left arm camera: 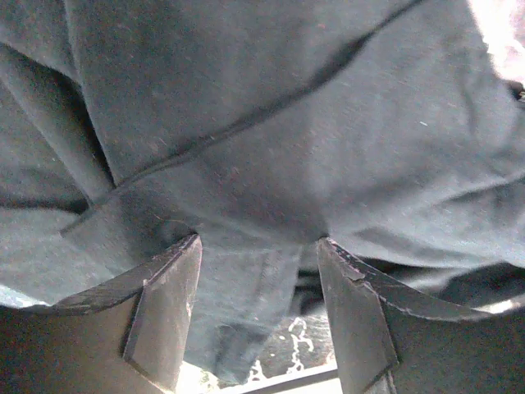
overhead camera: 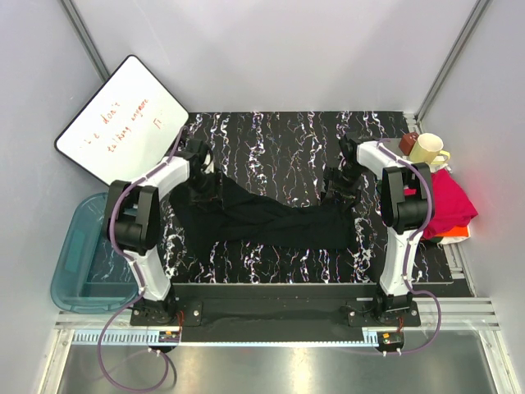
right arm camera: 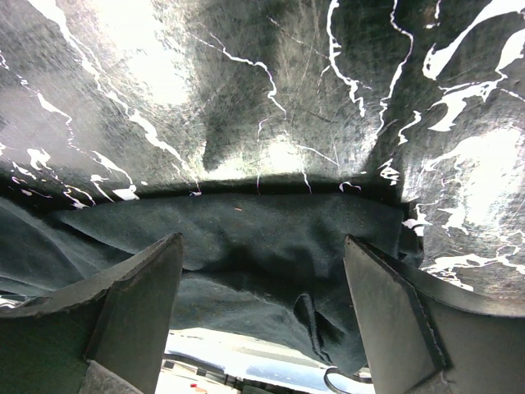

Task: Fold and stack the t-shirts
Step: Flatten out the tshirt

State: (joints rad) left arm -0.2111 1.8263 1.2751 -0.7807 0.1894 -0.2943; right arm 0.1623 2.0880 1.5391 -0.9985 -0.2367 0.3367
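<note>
Reaching down onto the black t-shirt (overhead camera: pixel 271 220), left gripper (left arm camera: pixel 258 240) and right gripper (right arm camera: pixel 262 238) stand spread.

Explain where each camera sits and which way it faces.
Top external: above and behind, looking down on table, black t-shirt; left arm, right arm show.
Left wrist: on left arm, close over the shirt; left hand shows.
Right wrist: on right arm, facing shirt edge and table; right hand shows.
Shared: all see the black t-shirt.
</note>
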